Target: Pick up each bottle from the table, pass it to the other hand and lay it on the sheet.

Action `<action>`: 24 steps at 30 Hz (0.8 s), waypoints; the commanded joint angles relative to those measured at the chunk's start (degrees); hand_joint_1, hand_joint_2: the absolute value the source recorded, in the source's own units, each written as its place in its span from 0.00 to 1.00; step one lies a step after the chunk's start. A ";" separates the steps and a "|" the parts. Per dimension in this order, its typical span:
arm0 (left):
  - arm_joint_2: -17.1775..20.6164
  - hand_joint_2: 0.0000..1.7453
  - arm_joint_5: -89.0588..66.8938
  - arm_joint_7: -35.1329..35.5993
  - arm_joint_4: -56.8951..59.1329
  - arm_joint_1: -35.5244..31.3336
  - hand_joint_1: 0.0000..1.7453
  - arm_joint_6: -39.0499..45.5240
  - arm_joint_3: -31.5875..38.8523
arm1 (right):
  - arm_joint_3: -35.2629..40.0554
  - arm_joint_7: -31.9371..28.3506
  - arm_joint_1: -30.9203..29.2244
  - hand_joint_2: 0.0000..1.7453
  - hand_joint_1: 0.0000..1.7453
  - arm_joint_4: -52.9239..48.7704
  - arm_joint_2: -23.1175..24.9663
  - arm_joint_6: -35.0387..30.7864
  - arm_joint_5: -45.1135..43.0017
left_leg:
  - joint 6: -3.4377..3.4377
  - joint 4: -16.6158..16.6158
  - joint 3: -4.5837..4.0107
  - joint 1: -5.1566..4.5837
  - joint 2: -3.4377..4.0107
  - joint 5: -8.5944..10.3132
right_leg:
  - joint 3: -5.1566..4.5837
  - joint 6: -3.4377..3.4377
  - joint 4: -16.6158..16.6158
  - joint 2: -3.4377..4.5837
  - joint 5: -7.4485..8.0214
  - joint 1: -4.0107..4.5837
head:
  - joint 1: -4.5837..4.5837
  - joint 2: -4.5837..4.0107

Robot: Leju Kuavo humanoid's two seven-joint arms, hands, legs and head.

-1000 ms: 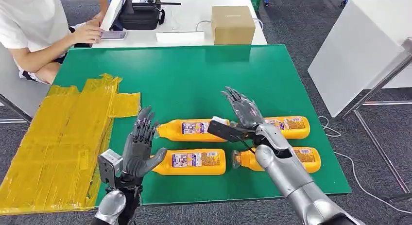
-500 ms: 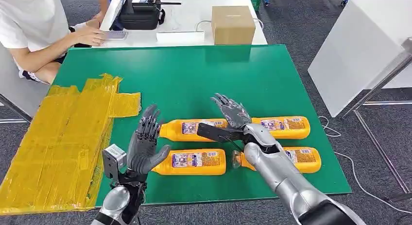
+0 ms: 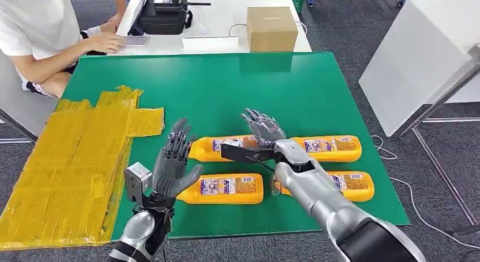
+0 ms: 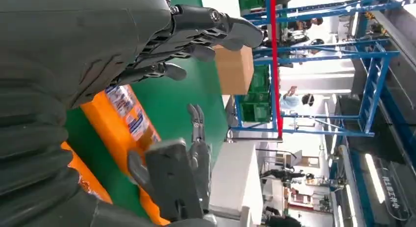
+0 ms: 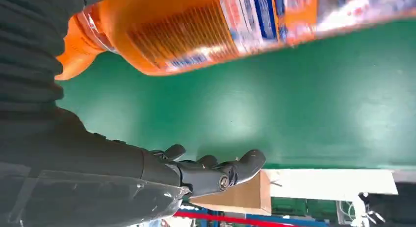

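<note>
- Four orange bottles lie on their sides on the green bench (image 3: 294, 86), in two rows of two, none on the sheet.
- Far-left bottle (image 3: 218, 148): cap end points toward the left robot hand; its right end is hidden under the right robot hand.
- Far-right bottle (image 3: 331, 148): lies in line with the far-left one, just beyond the right wrist.
- Near-left bottle (image 3: 226, 188): cap end just beside the left robot hand's thumb.
- Near-right bottle (image 3: 354, 184): partly hidden behind the right forearm.
- Right robot hand (image 3: 261, 128): fingers spread, palm down over the gap between the two far bottles, holding nothing; contact with the bottle can't be told.
- Left robot hand (image 3: 172, 163): raised, fingers apart and pointing up, thumb out, holding nothing.
- Yellow sheet (image 3: 73, 160): wrinkled, spread over the bench's left side, hanging past the left edge.
- Beyond the bench: white table (image 3: 221, 18) with a cardboard box (image 3: 271, 28) and a black device (image 3: 164, 16); a person's hand (image 3: 105, 42) rests there.
</note>
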 commanded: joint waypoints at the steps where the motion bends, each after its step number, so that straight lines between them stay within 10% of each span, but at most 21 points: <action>1: 0.16 1.00 0.66 0.47 5.39 -3.58 0.00 -0.41 -1.57 | 3.56 0.38 -5.43 1.00 0.00 13.18 2.17 1.09 1.98 | -0.12 -0.03 0.24 0.02 0.06 -0.07 | 0.23 -0.06 -0.02 -0.03 -0.06 0.03 | 0.02 0.00; 24: -0.06 1.00 2.30 0.08 8.65 -5.90 0.00 -0.64 -3.01 | 7.67 0.03 -6.14 1.00 0.00 20.01 3.93 3.27 8.37 | -0.07 -0.03 0.10 0.00 -0.01 -0.02 | 0.10 -0.03 -0.01 -0.06 -0.03 0.01 | 0.00 0.00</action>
